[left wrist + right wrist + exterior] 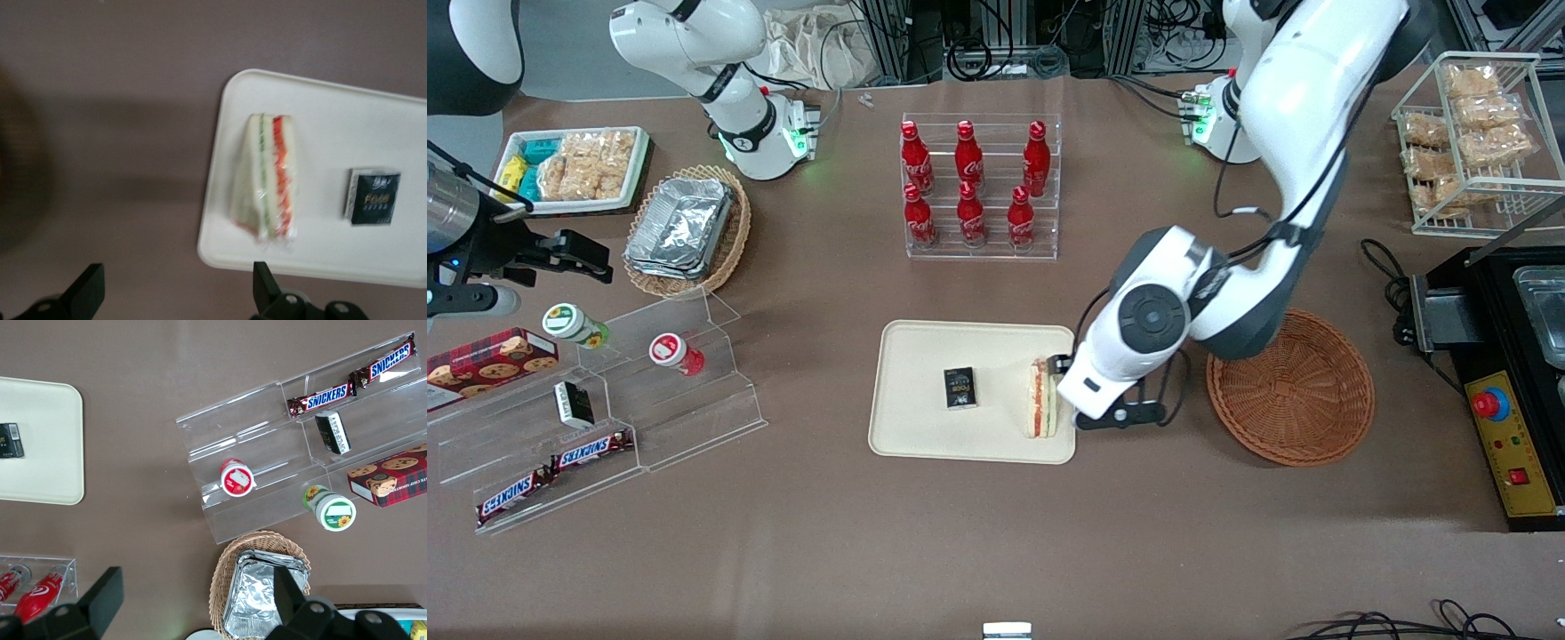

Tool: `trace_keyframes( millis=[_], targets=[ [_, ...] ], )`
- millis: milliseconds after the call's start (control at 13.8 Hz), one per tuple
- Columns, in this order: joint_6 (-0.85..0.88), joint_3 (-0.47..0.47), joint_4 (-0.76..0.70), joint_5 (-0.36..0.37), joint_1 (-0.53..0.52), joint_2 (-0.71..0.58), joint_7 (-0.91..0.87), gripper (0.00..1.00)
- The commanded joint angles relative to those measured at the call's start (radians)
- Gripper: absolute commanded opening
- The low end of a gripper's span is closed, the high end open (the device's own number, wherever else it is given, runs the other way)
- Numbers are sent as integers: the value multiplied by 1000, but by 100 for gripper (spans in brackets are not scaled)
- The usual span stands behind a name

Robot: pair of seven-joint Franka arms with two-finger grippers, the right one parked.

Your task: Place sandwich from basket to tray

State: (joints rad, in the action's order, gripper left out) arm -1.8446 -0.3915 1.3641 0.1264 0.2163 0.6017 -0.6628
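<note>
The sandwich [1042, 400] [270, 177], a wrapped white wedge with orange and green layers, lies on the cream tray [925, 356] [333, 120] at its edge toward the working arm. The round reddish-brown basket [1289, 391] sits beside the tray and holds nothing. My gripper [1089, 366] [175, 287] hangs over the tray's edge toward the basket, mostly hidden under the wrist in the front view. It is open, clear of the sandwich, and nothing sits between its fingers [263, 283].
A small black box [960, 388] [373, 197] lies mid-tray. A rack of cola bottles [978, 187] stands farther from the camera. A clear shelf with snacks [605, 400] and a tan basket of foil containers [685, 227] lie toward the parked arm's end. A black machine [1503, 356] is beside the basket.
</note>
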Motion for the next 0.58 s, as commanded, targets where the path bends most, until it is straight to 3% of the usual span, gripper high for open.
trace_keyframes(
  millis=[0,508],
  targets=[
    [140,2,26,-18,-66,-121,147,100],
    [324,5,32,-4,-276,-301,462,100]
  ],
)
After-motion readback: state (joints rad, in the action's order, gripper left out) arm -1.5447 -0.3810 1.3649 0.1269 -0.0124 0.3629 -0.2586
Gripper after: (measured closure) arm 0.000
